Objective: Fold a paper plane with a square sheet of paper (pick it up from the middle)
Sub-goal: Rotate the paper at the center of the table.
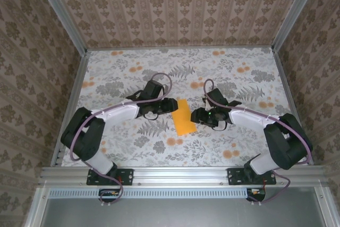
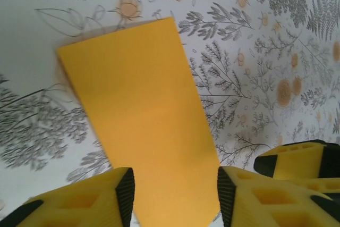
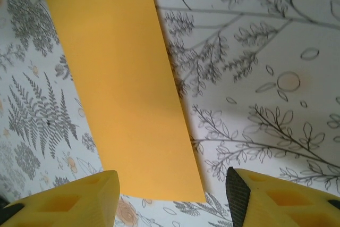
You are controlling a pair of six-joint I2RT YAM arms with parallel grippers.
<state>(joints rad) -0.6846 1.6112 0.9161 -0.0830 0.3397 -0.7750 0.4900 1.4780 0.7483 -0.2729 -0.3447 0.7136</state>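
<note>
Paper (image 1: 182,119) lies flat on the floral cloth (image 1: 239,78) in the middle of the table, between the left gripper (image 1: 172,105) and the right gripper (image 1: 195,115). It is a long rectangle rather than a square, so I judge that the first half fold is made and the nose folds are not yet begun. Count: one sheet, two grippers, no finished plane.

From the left wrist, the left gripper (image 2: 175,195) straddles the near end of the paper (image 2: 141,126), whose edges reach both pads. I cannot tell whether it pinches the paper or only brackets it.

From the right wrist, the right gripper (image 3: 172,195) stands moderately wide and holds nothing. The paper's (image 3: 117,89) near corner lies under the gap.

Next, I think one gripper must pin the sheet while the other lifts a corner towards the centre line.
</note>
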